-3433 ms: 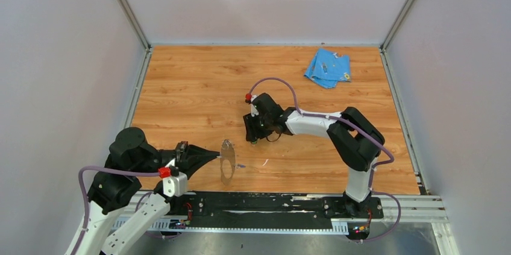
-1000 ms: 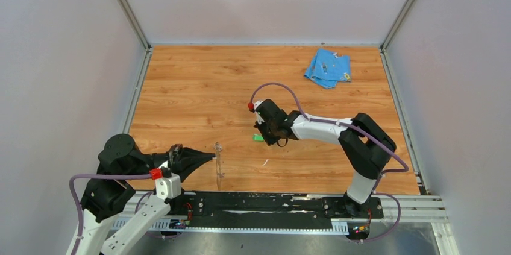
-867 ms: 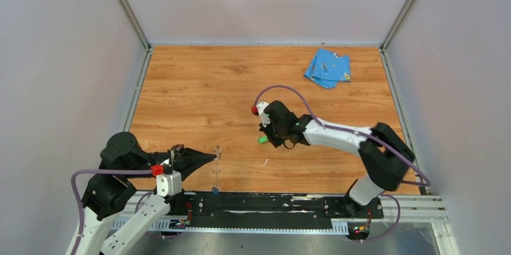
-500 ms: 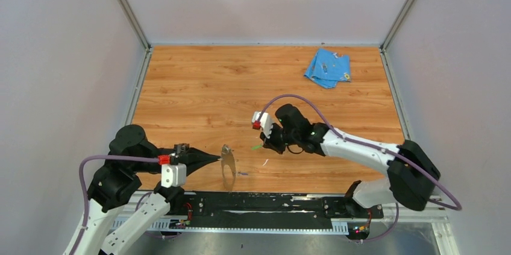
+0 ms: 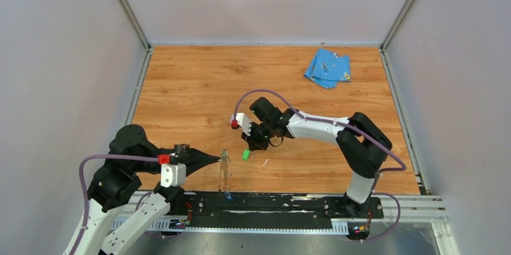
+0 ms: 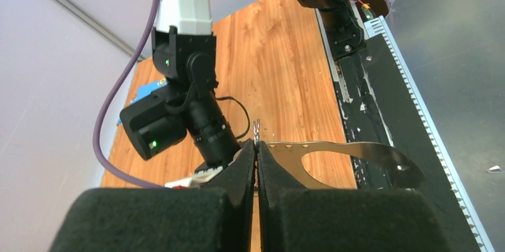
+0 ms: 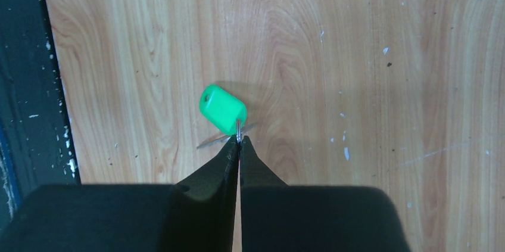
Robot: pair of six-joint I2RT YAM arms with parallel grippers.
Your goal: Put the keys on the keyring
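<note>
My left tool [image 6: 256,148]: near left, clamped shut on the keyring [image 5: 224,167].
Ring position: held on edge above the worktop [image 5: 193,86], at its near side.
My right tool [image 7: 238,140]: closed, pinching the green key [image 7: 222,109] by its metal blade.
Key position: head past my fingertips, just right of the keyring.
Far right: light-blue cloth [image 5: 327,68].

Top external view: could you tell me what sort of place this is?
Probably a lab robot cell: left arm and right arm on a black rail, wood-grain tabletop, white panels around.
</note>
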